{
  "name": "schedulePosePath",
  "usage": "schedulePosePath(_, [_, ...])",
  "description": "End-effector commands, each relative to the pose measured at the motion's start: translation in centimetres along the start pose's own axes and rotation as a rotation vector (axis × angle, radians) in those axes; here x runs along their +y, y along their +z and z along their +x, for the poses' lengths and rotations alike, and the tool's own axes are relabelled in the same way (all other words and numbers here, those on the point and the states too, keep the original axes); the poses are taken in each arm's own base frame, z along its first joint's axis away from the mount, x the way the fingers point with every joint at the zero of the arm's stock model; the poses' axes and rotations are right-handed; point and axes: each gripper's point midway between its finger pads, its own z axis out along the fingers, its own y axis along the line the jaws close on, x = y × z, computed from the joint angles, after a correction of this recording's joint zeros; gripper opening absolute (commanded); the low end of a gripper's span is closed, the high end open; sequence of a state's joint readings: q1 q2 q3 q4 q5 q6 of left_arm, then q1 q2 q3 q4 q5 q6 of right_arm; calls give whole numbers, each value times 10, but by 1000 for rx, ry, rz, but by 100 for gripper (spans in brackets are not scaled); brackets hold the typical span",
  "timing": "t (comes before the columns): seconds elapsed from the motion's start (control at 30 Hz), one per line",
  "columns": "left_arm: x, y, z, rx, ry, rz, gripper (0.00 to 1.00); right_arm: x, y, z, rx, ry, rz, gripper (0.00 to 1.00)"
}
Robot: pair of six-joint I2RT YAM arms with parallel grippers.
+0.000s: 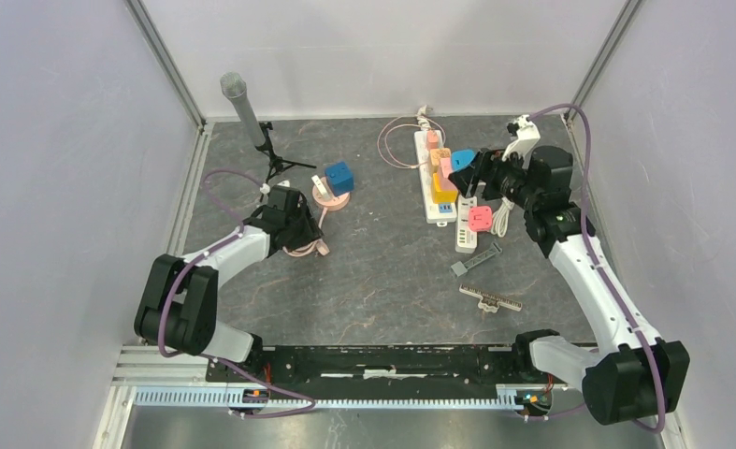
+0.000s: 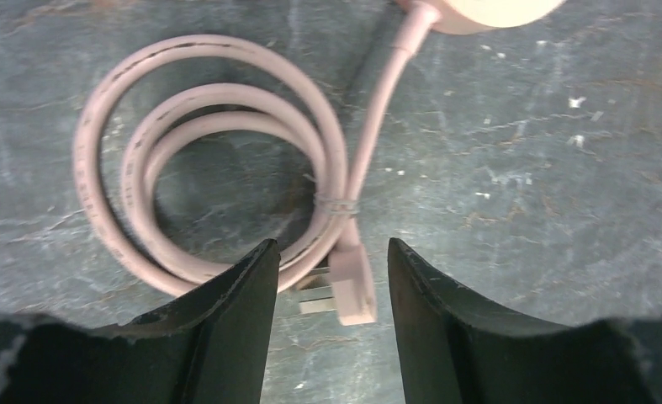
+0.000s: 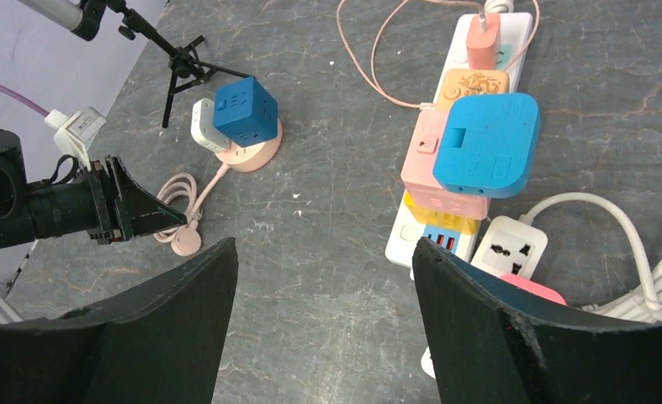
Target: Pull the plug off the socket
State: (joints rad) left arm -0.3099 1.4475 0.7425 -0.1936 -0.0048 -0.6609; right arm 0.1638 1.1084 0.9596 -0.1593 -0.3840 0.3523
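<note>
First, toward the near edge of the table point(image 1: 382, 281), right of middle, lay a toothed bar point(image 1: 490, 298), with a grey block point(image 1: 476, 260) just beyond it.

Further in, toward the left edge, the left gripper point(image 2: 331, 246) hung low over a coiled pink cable point(image 2: 85, 168). Its fingers point(image 2: 243, 286) stood at a middling gap on either side of the cable's pink plug point(image 2: 354, 290). That plug lay flat on the table, in no socket, and a sliver of table showed between it and each finger.

Beyond the coil, the cable ran to a round socket point(image 3: 251, 156). This carried a blue cube point(image 3: 245, 109) with a white plug point(image 3: 203, 124) on its side.

Toward the right edge, a short strip point(image 3: 508, 248) lay beside the near end of a long strip point(image 3: 403, 240) that ran to the far edge. The long strip was crowded with plugs, among them a blue plug point(image 3: 487, 143) seated on top. The right gripper point(image 3: 323, 248) hovered above the strips, its jaws wide and holding nothing.

Near the far-left corner stood a mic point(image 1: 242, 103) on a tripod.
</note>
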Motion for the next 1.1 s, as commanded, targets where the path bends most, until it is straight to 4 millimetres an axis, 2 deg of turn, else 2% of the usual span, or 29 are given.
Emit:
schedulePosePath(0.0, [36, -4, 8, -14, -16, -171, 57, 15, 0, 0, -19, -6, -49, 79])
schedulePosePath(0.13, [57, -7, 19, 14, -18, -256, 56, 48, 16, 12, 6, -22, -132, 76])
schedulePosePath(0.27, [73, -11, 29, 44, -33, -323, 56, 97, 38, 35, 50, -61, -215, 75])
schedulePosePath(0.3, [79, -12, 31, 47, -41, -343, 56, 108, 45, 36, 38, -74, -237, 75])
schedulePosePath(0.37, [88, -14, 32, 54, -63, -369, 56, 120, 61, 47, 48, -76, -226, 76])
schedulePosePath(0.43, [97, -18, 32, 62, -90, -397, 56, 125, 79, 57, 56, -77, -191, 80])
schedulePosePath(0.53, [104, -26, 26, 65, -134, -409, 56, 125, 112, 72, 73, -130, -88, 98])
schedulePosePath(0.6, [94, -30, 17, 60, -143, -337, 59, 126, 134, 80, 95, -182, -38, 98])
schedulePosePath(0.77, [26, -43, -8, 95, -115, -27, 69, 140, 190, 96, 127, -218, -28, 98])
schedulePosePath(0.83, [11, -53, -20, 96, -111, 20, 73, 148, 210, 101, 134, -218, -40, 98])
schedulePosePath(0.9, [6, -64, -32, 80, -105, 10, 75, 157, 228, 107, 124, -217, -60, 98])
schedulePosePath(1.07, [20, -82, -55, 21, -129, -97, 79, 175, 266, 118, 93, -213, -80, 98])
